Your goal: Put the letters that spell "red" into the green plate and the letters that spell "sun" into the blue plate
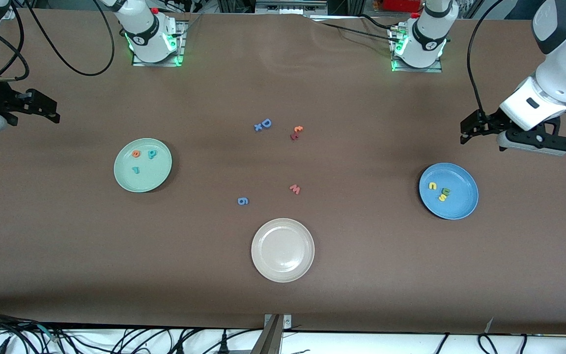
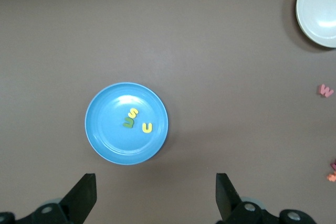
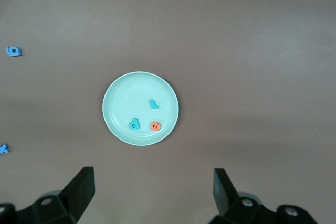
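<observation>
The pale green plate (image 1: pixel 154 180) (image 3: pixel 122 97) holds a teal r (image 1: pixel 136 170) (image 3: pixel 154 104), an orange e (image 1: pixel 136 154) (image 3: pixel 155 126) and a teal d (image 1: pixel 152 154) (image 3: pixel 135 124). In the blue plate (image 1: pixel 462 202) (image 2: pixel 105 132) lie a yellow s (image 1: pixel 441 198) (image 2: pixel 134 113), a green u (image 1: pixel 446 191) (image 2: pixel 128 124) and a yellow n (image 1: pixel 432 186) (image 2: pixel 147 127). My left gripper (image 1: pixel 466 132) (image 2: pixel 155 182) hangs open and empty over bare table beside the blue plate. My right gripper (image 1: pixel 53 111) (image 3: pixel 153 177) is open and empty over the table at the right arm's end.
A beige-white plate (image 1: pixel 283 250) (image 2: pixel 320 9) sits mid-table nearest the front camera. Loose letters lie in the middle: a blue D (image 1: pixel 266 123) with a small x (image 1: pixel 258 127), a red-orange pair (image 1: pixel 296 132), a red w (image 1: pixel 295 189) and a blue g (image 1: pixel 243 200).
</observation>
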`<move>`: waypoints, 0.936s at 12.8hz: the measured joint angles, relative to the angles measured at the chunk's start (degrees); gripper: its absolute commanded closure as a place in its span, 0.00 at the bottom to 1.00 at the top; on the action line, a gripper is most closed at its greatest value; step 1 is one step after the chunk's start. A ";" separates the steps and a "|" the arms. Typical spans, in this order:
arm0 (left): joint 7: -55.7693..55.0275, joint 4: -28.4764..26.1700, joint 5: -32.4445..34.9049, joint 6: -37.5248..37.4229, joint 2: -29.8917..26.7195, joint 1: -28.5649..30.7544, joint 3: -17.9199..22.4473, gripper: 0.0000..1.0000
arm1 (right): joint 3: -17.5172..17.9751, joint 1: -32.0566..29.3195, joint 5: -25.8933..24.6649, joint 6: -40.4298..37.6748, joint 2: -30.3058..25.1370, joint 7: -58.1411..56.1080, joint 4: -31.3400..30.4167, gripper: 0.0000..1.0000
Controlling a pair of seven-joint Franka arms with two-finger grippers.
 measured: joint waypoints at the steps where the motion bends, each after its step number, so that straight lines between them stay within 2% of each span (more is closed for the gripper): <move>1: -0.14 0.59 0.00 0.10 -0.08 0.10 0.31 0.00 | 0.01 0.00 0.00 0.00 0.00 0.00 0.00 0.00; 4: -0.26 3.05 0.00 -0.67 0.19 1.52 1.32 0.00 | 0.04 0.01 0.00 -0.01 0.00 0.00 0.01 0.00; 12: -0.24 3.40 0.00 -0.91 1.92 3.46 1.22 0.00 | 0.04 0.01 0.00 -0.02 0.00 0.00 0.02 0.00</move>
